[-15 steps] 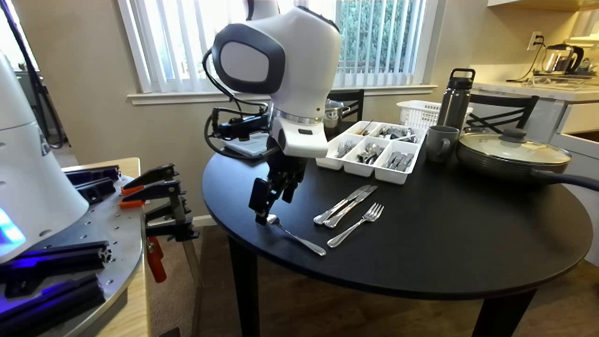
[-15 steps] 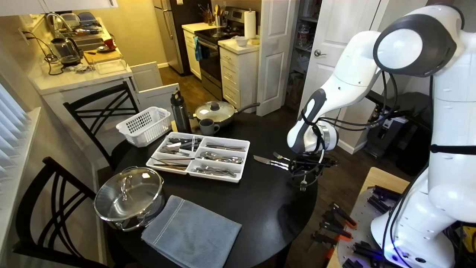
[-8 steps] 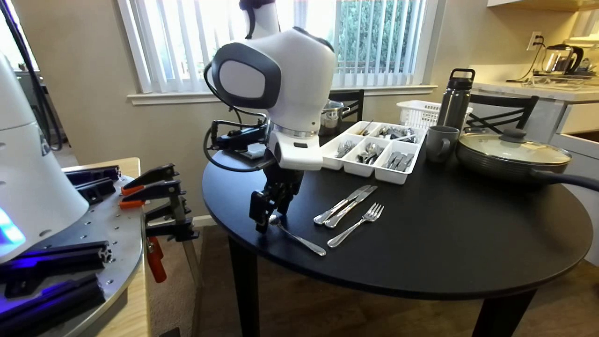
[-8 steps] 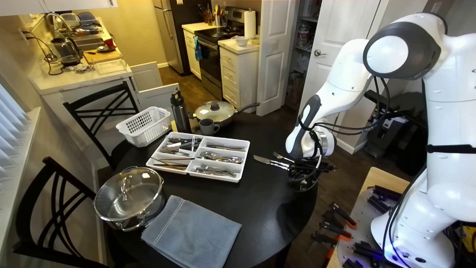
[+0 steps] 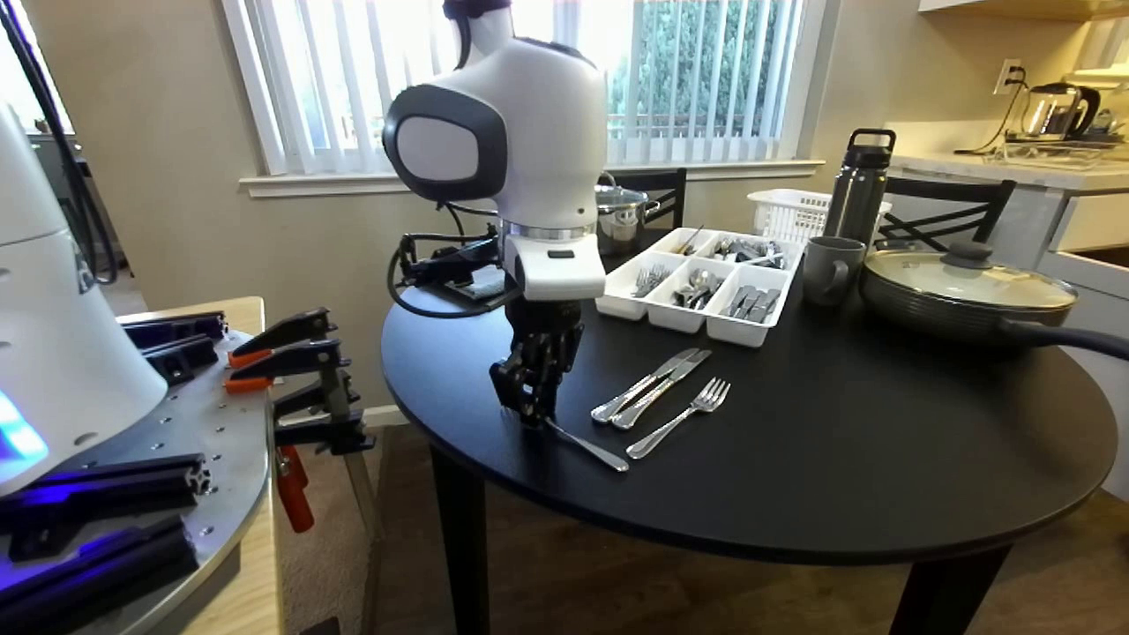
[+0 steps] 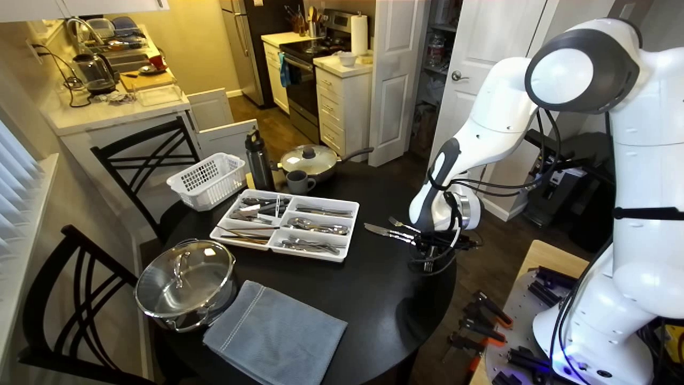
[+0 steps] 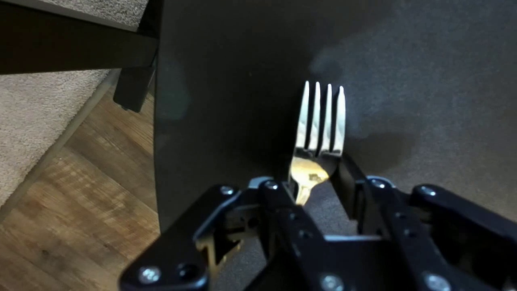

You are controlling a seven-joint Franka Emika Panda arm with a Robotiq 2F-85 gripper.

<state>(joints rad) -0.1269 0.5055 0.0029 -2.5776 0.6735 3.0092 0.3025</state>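
One fork (image 7: 309,167) is at the center of the scene, caught by its head between the two fingers of a black end effector (image 7: 315,173) at the end of a white robot arm (image 5: 556,132). In the wrist view, four tines reach out ahead of the fingertips and a finger sits against each side of the head, so the end effector looks clamped on the fork rather than released. In an exterior view, the fork's handle slants away from the fingers toward the rounded edge of a black table (image 5: 838,459), resting on the surface or very near it; whether any part is lifted clear cannot be told. The handle's end is just beside that of a second fork (image 5: 679,420), and beyond that lie two knives (image 5: 660,392), close together. Farther back stands a white tray (image 5: 739,332) whose compartments hold silverware (image 5: 699,289). The step in hand appears to be securing a grip on the fork. The next move would seem to call for checking that the hold is firm, then raising the fork gently and straight up, away from the table. Because it is held at one end, the long handle could droop or swing, and the second fork is near enough to be nudged, so a slow, level lift looks wisest.
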